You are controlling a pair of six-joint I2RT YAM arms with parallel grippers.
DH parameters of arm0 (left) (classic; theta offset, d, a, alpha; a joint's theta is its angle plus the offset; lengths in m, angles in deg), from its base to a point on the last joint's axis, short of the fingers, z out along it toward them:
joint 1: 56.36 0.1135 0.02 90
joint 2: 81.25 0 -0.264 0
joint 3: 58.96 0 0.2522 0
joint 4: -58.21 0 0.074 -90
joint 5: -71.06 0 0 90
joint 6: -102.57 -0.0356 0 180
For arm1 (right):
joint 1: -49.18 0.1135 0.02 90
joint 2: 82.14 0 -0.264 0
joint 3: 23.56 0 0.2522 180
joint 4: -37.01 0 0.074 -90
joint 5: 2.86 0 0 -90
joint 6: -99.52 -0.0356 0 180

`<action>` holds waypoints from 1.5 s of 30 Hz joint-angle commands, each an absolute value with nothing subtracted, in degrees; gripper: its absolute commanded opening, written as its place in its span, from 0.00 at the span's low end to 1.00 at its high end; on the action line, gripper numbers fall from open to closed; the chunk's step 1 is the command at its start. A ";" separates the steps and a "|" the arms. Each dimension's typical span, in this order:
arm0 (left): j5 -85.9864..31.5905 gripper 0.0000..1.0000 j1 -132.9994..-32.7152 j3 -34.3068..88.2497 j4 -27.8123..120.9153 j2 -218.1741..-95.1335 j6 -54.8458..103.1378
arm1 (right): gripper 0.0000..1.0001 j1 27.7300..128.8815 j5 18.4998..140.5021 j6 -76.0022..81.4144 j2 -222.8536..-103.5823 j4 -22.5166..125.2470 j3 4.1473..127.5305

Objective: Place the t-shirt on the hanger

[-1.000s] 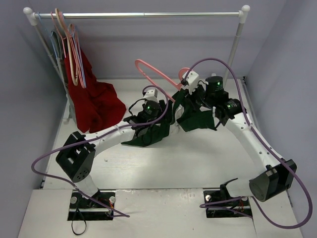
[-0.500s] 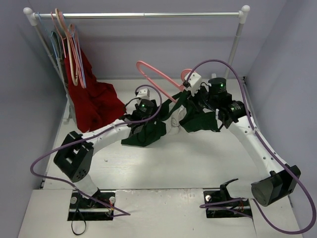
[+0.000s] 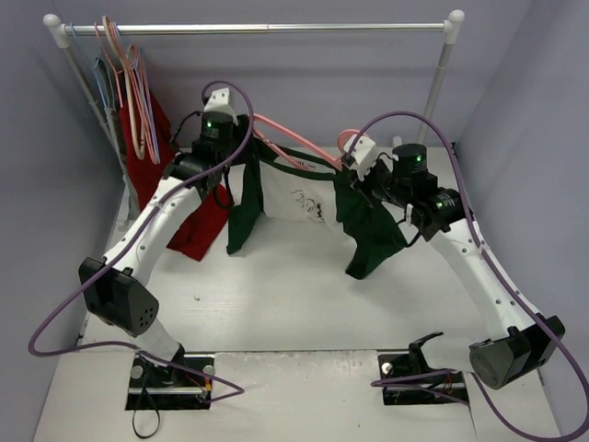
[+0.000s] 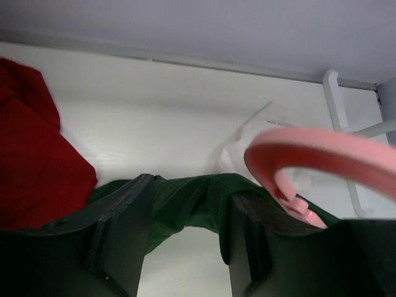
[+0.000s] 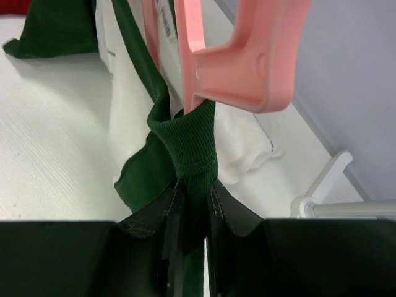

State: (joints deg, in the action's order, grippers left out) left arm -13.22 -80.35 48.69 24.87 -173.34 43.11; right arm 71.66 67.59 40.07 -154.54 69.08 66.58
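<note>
The t-shirt (image 3: 294, 198), white with dark green sleeves, hangs stretched in the air between my two grippers, its sleeves dangling toward the table. The pink hanger (image 3: 287, 140) lies along its upper edge. My left gripper (image 3: 237, 152) is raised at the back left. Its fingers stand apart in the left wrist view (image 4: 189, 192), with green shirt fabric (image 4: 185, 198) draped across their tips and the hanger's shoulder end just to the right. My right gripper (image 3: 348, 170) is shut (image 5: 195, 185) on the green ribbed collar (image 5: 189, 145), right under the hanger (image 5: 241, 55).
A red garment (image 3: 184, 198) hangs from the clothes rack (image 3: 267, 28) at the back left, beside several spare hangers (image 3: 138, 101), close behind my left arm. The rack's right post (image 3: 442, 74) stands behind my right gripper. The rack's white foot (image 4: 337, 124) shows near the wall.
My left arm has swung up and back to the left, lifting the shirt off the table and spreading it out. The right gripper has kept its hold and shifted slightly.
</note>
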 commanded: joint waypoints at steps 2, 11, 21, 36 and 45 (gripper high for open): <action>-12.79 0.46 -76.49 60.96 16.60 -175.11 37.01 | 0.00 71.42 68.33 42.83 -152.19 68.79 69.48; -9.97 0.46 -74.64 75.91 9.91 -180.39 31.91 | 0.00 71.59 67.98 44.50 -151.05 69.84 67.90; -7.16 0.43 -72.45 83.38 9.82 -182.76 28.30 | 0.00 74.23 69.39 45.56 -151.66 74.76 67.64; -17.26 0.05 -73.14 68.10 20.54 -172.66 28.04 | 0.00 76.60 74.22 42.31 -156.75 76.17 69.30; -13.84 0.01 -84.12 66.95 18.70 -168.61 22.50 | 0.00 77.66 73.08 41.16 -161.24 67.31 73.00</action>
State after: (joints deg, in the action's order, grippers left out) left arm -17.44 -81.64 65.21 12.92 -172.51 25.71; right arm 77.84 71.42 42.25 -162.80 73.32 70.45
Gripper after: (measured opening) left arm 0.065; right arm 0.160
